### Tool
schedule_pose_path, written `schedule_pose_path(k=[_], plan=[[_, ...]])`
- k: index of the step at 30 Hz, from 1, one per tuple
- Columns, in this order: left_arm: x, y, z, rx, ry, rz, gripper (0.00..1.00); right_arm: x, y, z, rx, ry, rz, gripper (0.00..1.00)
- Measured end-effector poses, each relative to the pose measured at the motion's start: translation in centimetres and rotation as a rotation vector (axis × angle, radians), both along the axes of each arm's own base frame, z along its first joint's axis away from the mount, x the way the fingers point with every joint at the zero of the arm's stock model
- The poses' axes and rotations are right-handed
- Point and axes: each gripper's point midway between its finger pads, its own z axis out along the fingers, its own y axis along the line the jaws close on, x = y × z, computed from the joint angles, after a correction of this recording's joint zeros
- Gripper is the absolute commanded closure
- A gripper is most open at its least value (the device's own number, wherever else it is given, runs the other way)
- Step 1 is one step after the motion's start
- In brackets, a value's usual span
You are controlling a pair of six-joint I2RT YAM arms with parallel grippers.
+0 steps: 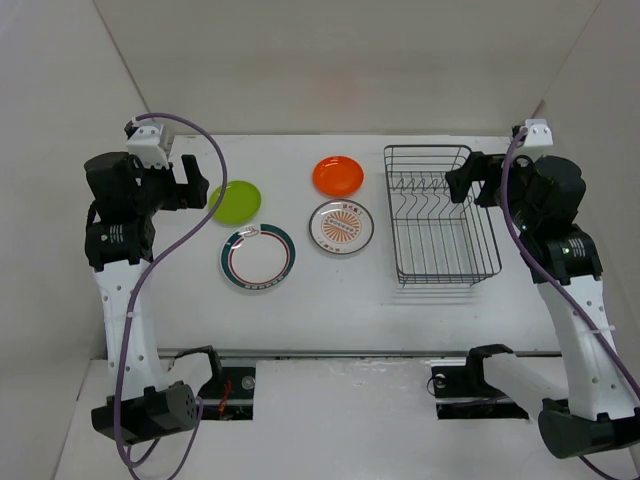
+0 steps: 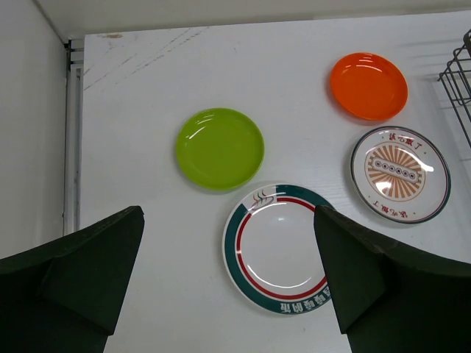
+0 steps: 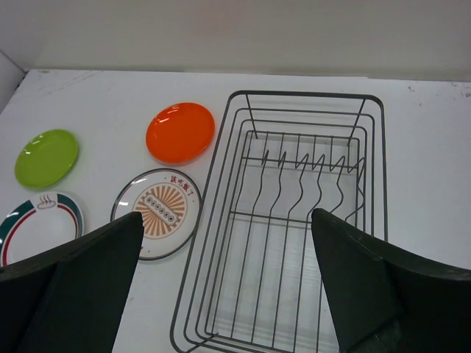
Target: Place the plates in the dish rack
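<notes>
Left gripper (image 2: 228, 243) is spread wide and empty, left of the lime green plate (image 2: 219, 147). Right gripper (image 3: 227, 235) is also wide and empty, near the dish rack (image 3: 305, 93). The rack is black wire with upright prongs, holding nothing, and is cut to a corner in the left wrist view. Glossy round orange plate (image 2: 368, 85), ringed plate (image 2: 280, 248) and sunburst plate (image 2: 399, 173) lie flat on the white table (image 2: 147, 88), left of the rack. The rim lettering is unreadable.

We see a white worktop (image 1: 330, 290), enclosed by plain pale walls (image 1: 330, 60) at its far, left and right edges; faint scuff marks (image 2: 140, 55) cross its far left corner.
</notes>
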Motion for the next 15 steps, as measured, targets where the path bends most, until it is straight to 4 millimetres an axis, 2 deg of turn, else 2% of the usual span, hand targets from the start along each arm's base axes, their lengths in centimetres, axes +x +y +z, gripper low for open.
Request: schedule_pose_path(k=[15], plan=[[0.29, -0.03, -0.11, -0.021, -0.006, 0.01, 0.0, -0.18, 0.12, 0.16, -0.001, -0.006, 0.006, 0.0]])
